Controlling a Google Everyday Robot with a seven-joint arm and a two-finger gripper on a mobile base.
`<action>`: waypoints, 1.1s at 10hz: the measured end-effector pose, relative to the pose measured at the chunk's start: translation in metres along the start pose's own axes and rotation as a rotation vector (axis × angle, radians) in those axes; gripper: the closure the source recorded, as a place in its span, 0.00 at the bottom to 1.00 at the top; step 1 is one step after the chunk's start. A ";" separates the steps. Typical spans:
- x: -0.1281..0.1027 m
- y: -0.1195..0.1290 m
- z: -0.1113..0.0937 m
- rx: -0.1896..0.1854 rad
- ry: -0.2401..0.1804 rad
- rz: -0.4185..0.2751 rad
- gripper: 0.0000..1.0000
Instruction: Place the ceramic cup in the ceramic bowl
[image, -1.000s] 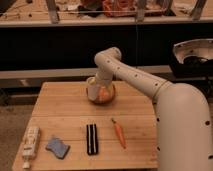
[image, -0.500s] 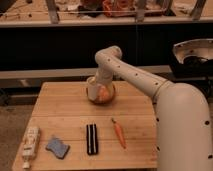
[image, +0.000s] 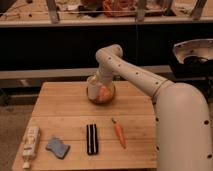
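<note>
**Reaching over the bowl**

The table (image: 60, 107) is carrying everything. The arm (image: 145, 82) is bending down from the right, and the bowl (image: 103, 100) is sitting at the table's far middle with the gripper (image: 100, 84) held above it. The cup (image: 93, 86) is showing pale inside the bowl, against the gripper; whether the grip is clenched or released cannot be told. A carrot (image: 118, 134) is lying nearer the front.

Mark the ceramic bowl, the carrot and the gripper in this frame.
ceramic bowl (image: 102, 101): camera view, its lower front wall.
carrot (image: 119, 135): camera view, middle of its orange body.
gripper (image: 98, 85): camera view, the arm's tip, above the bowl's mouth.
</note>
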 end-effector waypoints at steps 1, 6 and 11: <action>0.001 0.000 -0.001 0.001 -0.001 0.004 0.20; 0.005 0.001 -0.005 0.004 -0.005 0.017 0.20; 0.009 0.002 -0.008 0.010 -0.009 0.029 0.20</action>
